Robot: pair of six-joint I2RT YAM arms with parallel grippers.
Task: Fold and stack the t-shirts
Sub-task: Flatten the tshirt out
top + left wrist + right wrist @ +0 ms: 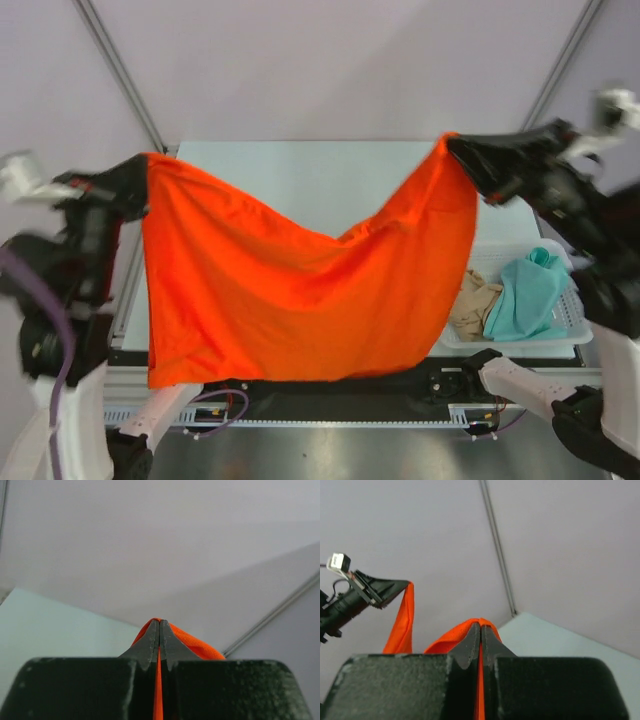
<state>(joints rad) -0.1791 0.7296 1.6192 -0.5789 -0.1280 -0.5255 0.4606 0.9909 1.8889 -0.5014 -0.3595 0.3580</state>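
Left arm stood raised at the left side of the table [300,170], forearm bent inward. Left gripper [141,180] had its jaws pressed together, pinching the upper left corner of the orange shirt [300,290]. Its wrist view showed a thin line of orange cloth squeezed between the two dark fingers [147,647].

The orange shirt hung spread like a curtain between both arms. Its top edge sagged to a low point near the middle. Broad soft folds ran across it. Its lower hem covered the table's near edge; could not tell whether it rested there.

Right arm reached in from the right, also raised. Right gripper [460,150] was clamped on the upper right corner, cloth nipped between closed fingers.

Further right, a white basket [520,347] sat on the table's near right side. Inside lay the beige shirt [476,305], crumpled, touching the teal shirt [527,295] to its right.
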